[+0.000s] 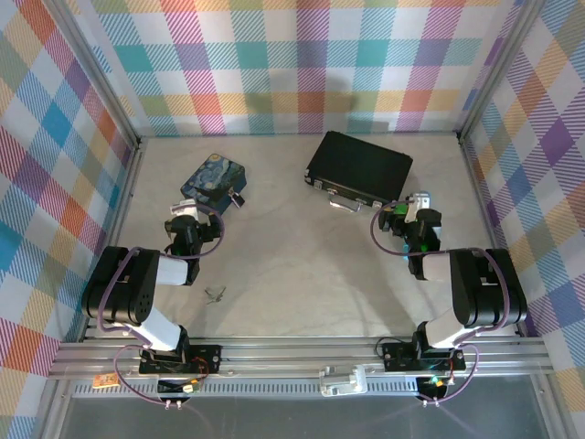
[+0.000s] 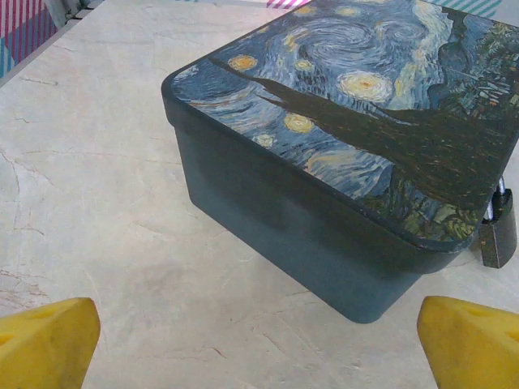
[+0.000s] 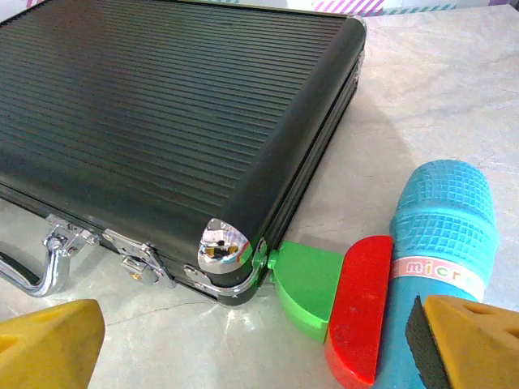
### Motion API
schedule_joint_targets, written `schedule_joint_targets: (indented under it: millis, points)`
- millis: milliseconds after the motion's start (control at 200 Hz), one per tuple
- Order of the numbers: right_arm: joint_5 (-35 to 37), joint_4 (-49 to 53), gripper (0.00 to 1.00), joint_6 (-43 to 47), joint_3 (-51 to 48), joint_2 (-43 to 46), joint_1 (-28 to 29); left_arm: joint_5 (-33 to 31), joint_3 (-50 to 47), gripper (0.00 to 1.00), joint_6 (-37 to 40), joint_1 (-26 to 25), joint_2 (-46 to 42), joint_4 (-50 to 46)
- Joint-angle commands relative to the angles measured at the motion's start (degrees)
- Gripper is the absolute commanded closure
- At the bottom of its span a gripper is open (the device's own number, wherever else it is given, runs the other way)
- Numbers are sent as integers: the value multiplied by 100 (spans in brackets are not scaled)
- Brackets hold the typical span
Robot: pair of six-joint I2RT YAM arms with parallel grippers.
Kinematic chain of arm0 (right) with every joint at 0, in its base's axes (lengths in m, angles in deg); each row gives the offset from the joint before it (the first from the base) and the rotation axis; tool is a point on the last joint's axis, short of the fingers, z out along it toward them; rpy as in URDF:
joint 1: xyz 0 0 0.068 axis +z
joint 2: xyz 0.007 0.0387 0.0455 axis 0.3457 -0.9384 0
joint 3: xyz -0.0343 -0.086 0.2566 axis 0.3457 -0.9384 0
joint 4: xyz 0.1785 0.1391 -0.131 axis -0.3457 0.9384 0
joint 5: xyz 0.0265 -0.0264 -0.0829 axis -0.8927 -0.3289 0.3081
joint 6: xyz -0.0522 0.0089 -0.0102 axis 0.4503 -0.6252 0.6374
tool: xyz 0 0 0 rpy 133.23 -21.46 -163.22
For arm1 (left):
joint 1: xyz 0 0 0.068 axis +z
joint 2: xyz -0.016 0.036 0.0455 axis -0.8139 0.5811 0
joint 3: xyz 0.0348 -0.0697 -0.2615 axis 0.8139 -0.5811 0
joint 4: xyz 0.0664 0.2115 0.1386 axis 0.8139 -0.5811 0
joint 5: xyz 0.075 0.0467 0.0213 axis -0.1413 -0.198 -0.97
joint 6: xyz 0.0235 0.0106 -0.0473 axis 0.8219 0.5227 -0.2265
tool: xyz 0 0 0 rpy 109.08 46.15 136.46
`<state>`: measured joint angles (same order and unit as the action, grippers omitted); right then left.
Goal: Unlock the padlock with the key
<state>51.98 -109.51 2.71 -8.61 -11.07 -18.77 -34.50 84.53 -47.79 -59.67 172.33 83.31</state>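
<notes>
The small padlock (image 2: 497,236), dull metal with a silvery shackle, hangs at the right side of the blue starry-night tin (image 2: 340,154); from above the padlock (image 1: 238,198) sits at the tin's near right corner. The key (image 1: 216,294) is a tiny wiry grey cluster on the table, behind my left gripper and in front of the left arm's base. My left gripper (image 1: 187,214) stands open just short of the tin (image 1: 215,181), its yellow fingertips (image 2: 49,340) spread wide over bare table. My right gripper (image 1: 411,212) is open too, close to the black case.
A ribbed black case (image 3: 162,121) with a silver handle (image 3: 32,271) lies at the back right. A toy microphone (image 3: 438,251), blue with red and green parts, lies beside the case's corner, against my right finger. Plaid walls enclose the table (image 1: 302,265).
</notes>
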Motion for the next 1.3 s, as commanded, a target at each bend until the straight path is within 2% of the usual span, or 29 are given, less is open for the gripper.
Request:
schedule_joint_targets:
  millis: [0, 990, 1075, 1225, 1295]
  points:
    - [-138, -40, 1, 110, 97, -36, -31, -37, 101, 0, 94, -39, 17, 71]
    - [-169, -50, 1, 145, 76, 21, -31, -63, 77, 0, 93, -30, -8, 105]
    - [-58, 504, 1, 220, 220, 402, 67, -338, 208, 0, 24, -43, -290, -307]
    - [225, 1856, 1, 163, 647, 1249, 131, -727, 823, 0, -102, -82, -1184, -2063]
    - [272, 2552, 1, -51, 916, 1590, 164, -1155, 1155, 0, -479, -166, -1565, -2869]
